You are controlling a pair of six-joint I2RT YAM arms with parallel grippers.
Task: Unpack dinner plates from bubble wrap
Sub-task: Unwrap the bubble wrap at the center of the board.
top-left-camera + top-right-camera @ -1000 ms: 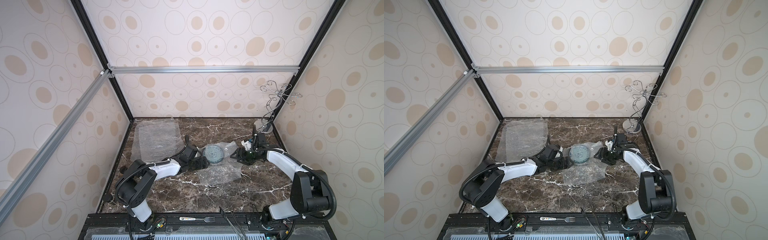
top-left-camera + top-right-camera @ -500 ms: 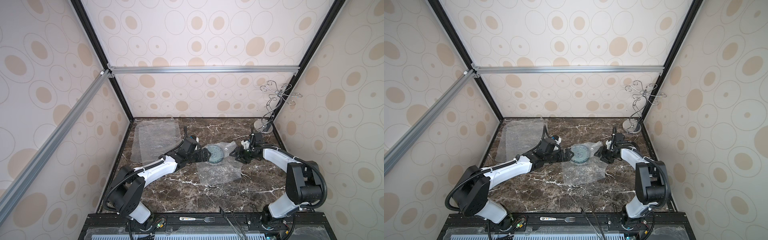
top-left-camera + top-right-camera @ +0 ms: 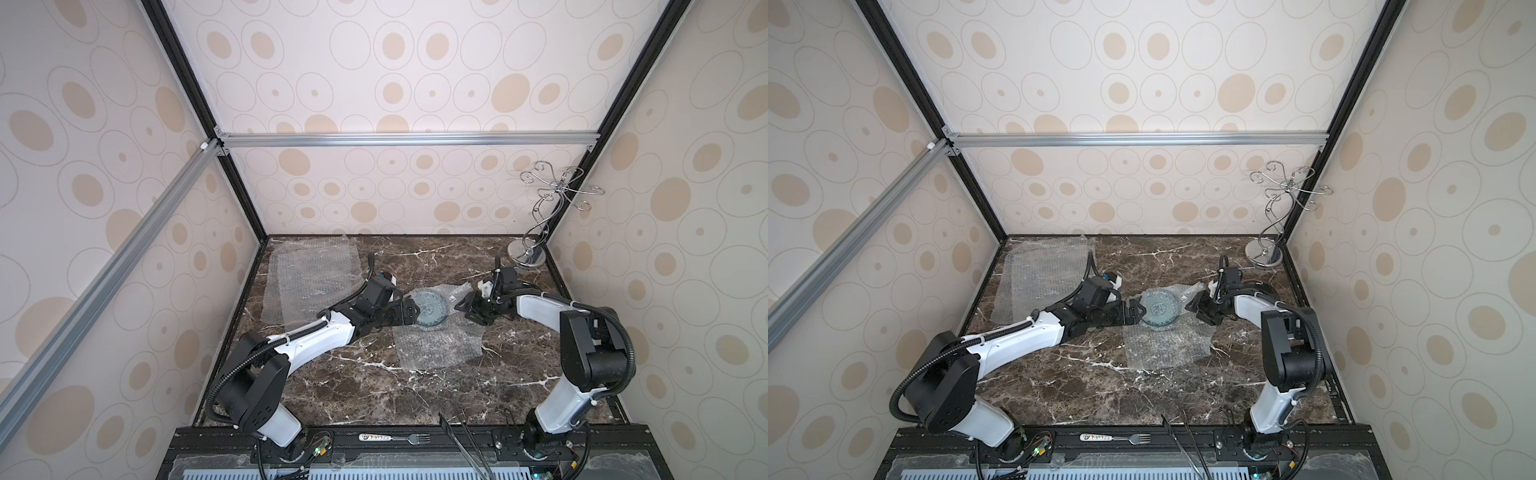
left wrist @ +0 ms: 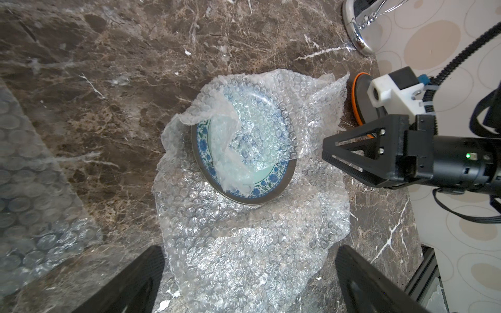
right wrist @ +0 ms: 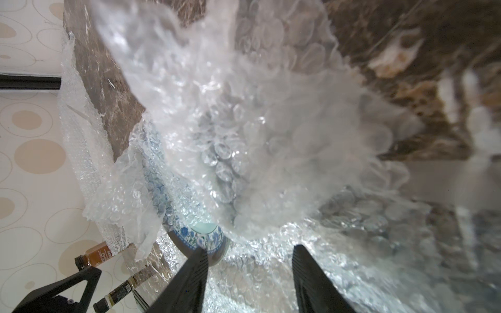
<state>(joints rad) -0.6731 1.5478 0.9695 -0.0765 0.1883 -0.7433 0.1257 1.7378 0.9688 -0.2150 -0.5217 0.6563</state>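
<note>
Dark brown marble, veined in white, makes up the table [image 3: 374, 395], with a fork [image 3: 399, 437] lying on the black rail at its near edge. Both arms reach low and almost flat from the near corners toward the middle, white links stretched out, wrists angled down toward the tabletop. Between them the bubble wrap [image 3: 436, 349] lies crumpled, its loose end spreading toward the front. On its far part sits a round plate [image 3: 430, 307], face up, with a blue floral band inside a dark grey rim and a flap of wrap folded over much of its face. The left gripper [image 3: 413, 312] points at the plate's edge from the left with its jaws spread wide and nothing held. The right gripper [image 3: 466, 311] faces it across the plate at the wrap's edge, jaws partly apart; I see nothing clamped between them. Just behind that wrist an orange-rimmed plate [image 4: 356, 103] peeks out, its tilt unclear. Farther back on the left a second sheet [image 3: 316, 278] lies flat, and a chrome wire stand [image 3: 527, 254] stands in the far right corner against walls [image 3: 415, 83] papered with beige ovals.
</note>
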